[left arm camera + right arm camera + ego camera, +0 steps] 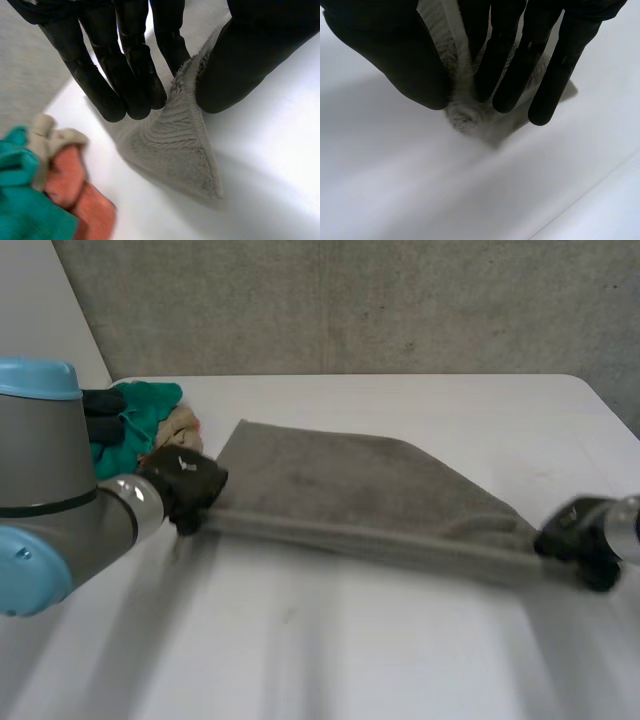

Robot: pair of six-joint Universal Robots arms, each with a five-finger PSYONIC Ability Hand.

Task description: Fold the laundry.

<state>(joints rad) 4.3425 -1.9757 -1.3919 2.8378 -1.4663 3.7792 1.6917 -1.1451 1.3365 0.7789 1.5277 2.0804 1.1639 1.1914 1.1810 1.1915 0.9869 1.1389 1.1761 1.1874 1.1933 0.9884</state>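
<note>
Head view: left hand (186,484) and right hand (583,537) pinch opposite towel (350,490) corners.

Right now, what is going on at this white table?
The robot holds a grey terry towel by the two ends of its near edge. The left hand pinches one corner between fingers and thumb, and the right hand pinches the other. The rest of the towel lies on the white table. A heap of teal, beige and orange cloths lies beside the left hand.
</note>
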